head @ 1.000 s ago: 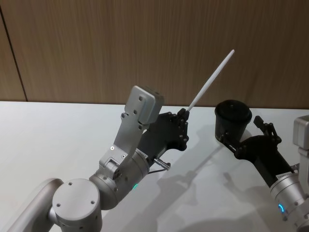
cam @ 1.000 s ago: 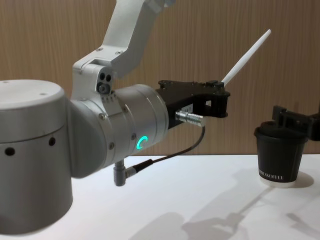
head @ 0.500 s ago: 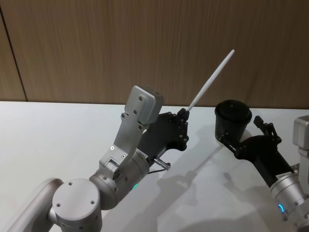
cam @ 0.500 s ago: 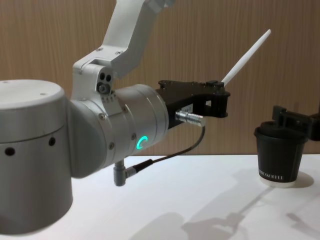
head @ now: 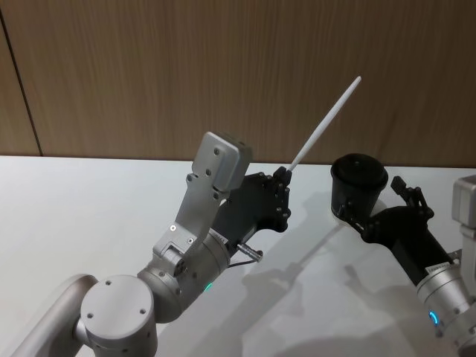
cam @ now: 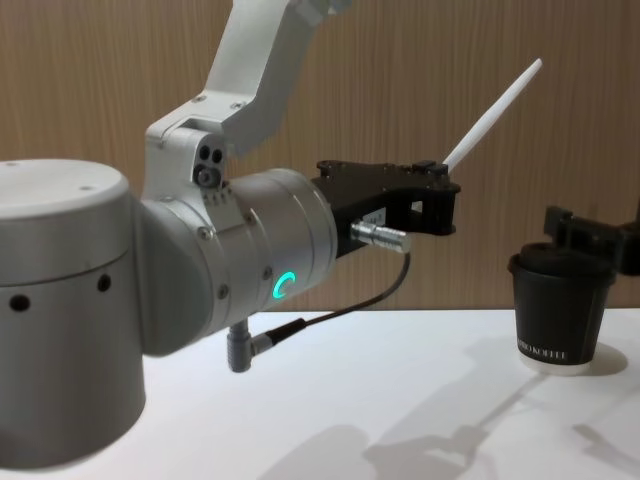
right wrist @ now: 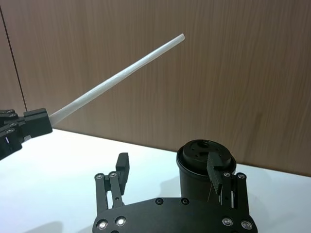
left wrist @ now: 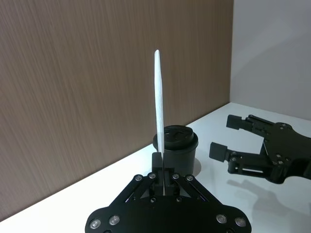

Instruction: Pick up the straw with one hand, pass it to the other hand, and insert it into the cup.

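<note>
A long white straw (head: 325, 123) slants up and to the right, and my left gripper (head: 282, 175) is shut on its lower end. In the left wrist view the straw (left wrist: 159, 107) rises straight from the closed fingertips (left wrist: 156, 167). The black lidded cup (head: 358, 178) stands upright on the white table (head: 89, 201), to the right of the straw. My right gripper (head: 373, 202) is open and close beside the cup, holding nothing. In the right wrist view its two fingers (right wrist: 122, 165) are spread, with the cup (right wrist: 198, 151) just beyond them. From the chest, the straw (cam: 492, 113) tilts above the cup (cam: 560, 310).
A wood-panel wall (head: 149, 74) backs the table. My left arm's big silver wrist with a green ring (cam: 283, 285) and a dark cable (cam: 330, 315) looms at the chest view's left. Bare table surface lies to the left and in front of the cup.
The right gripper has shifted slightly upward beside the cup. The left gripper and the straw have not moved.
</note>
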You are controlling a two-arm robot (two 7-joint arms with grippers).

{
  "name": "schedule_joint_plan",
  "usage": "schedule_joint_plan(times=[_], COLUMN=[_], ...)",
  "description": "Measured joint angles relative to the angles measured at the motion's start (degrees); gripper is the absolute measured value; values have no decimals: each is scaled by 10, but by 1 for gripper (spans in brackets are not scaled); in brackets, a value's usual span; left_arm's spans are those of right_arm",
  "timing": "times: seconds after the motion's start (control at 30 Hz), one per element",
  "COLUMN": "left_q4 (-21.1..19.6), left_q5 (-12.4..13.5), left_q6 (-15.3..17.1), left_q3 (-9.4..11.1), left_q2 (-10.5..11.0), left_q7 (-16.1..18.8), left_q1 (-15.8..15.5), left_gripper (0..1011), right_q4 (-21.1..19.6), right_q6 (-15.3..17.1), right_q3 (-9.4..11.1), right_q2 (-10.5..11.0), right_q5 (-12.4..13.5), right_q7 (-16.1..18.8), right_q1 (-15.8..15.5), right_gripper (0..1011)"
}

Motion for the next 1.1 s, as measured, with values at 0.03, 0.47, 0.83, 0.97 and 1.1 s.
schedule_joint_plan(times=[0.03,0.47,0.83,0.97,1.1], left_q4=[0,0,0,0,0], left_q5=[0,0,0,0,0], left_q6=[0,0,0,0,0], left_q3=[0,0,0,0,0], left_q2=[0,0,0,0,0], left_q7=[0,0,0,0,0], left_q1=[0,0,0,0,0], left_gripper=[19,19,21,21,21], right_q4=[0,-6,-24,-30,-34], right_q6=[1,28,89,123,161], right_q3=[1,20,49,61,72], right_q2=[0,1,13,17,19], right_q5=[0,41,131,171,213], right_q7=[1,38,97,115,130], right_q1=[1,25,41,48,55], right_gripper=[1001,1001,1001,1001,1001])
